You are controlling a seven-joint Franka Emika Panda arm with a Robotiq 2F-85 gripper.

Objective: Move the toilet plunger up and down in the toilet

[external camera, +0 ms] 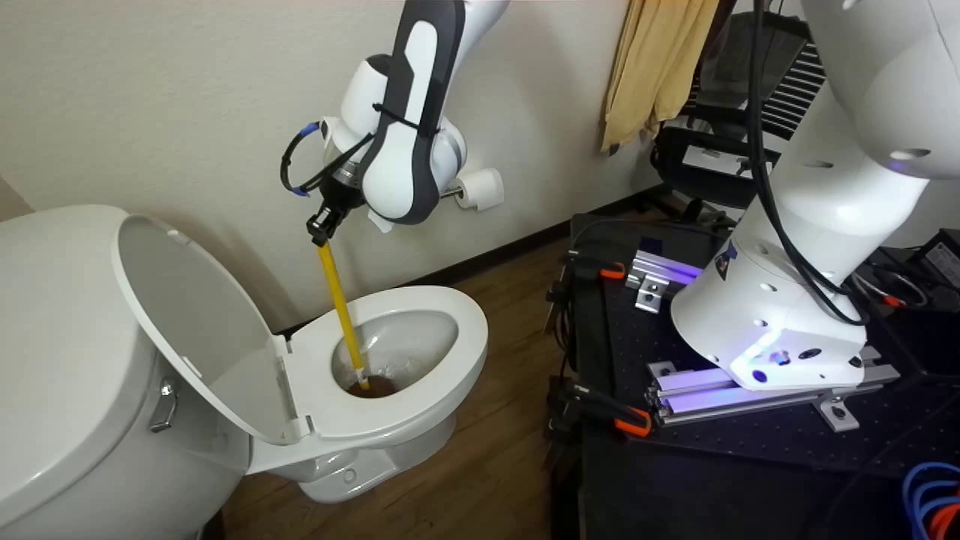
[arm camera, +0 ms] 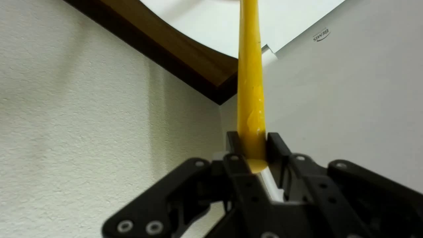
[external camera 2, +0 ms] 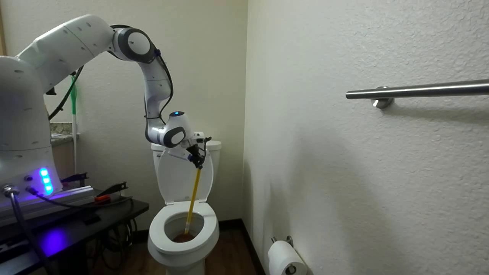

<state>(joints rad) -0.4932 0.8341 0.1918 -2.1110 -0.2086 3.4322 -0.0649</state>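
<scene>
Gripping the toilet plunger (external camera: 339,300) near the top of its yellow stick handle (external camera 2: 194,191), the Robotiq gripper (arm camera: 253,145) shows us both fingers (arm camera: 234,142) pressed against the stick in the wrist view — the butt end lies between them. In both exterior views we follow the handle down at a tilt into the bowl (external camera: 420,330) of the white toilet (external camera: 431,421), where the reddish-brown rubber cup (external camera: 384,386) sits low, partly hidden by the seat (external camera 2: 156,233). The lid (external camera: 195,322) stands raised in front of the tank (external camera: 60,337), and we read BEMIS on it in the wrist view.

Our Panda arm (external camera 2: 156,82) rises from a black worktop (external camera: 690,487) and reaches out past its edge to the toilet, which stands apart from that edge. Along the same edge we count two clamps (external camera: 612,271) with orange parts — one of them near the corner closest to the wall (external camera: 187,112). Set in from this edge, aluminium rails (external camera: 697,379) lie under the arm's base (external camera: 772,300). Out past that corner we find a toilet paper roll (external camera: 480,187) on its holder, fixed to the wall, and, beyond the worktop's far edge in an exterior view, a black office chair (external camera: 720,189).
</scene>
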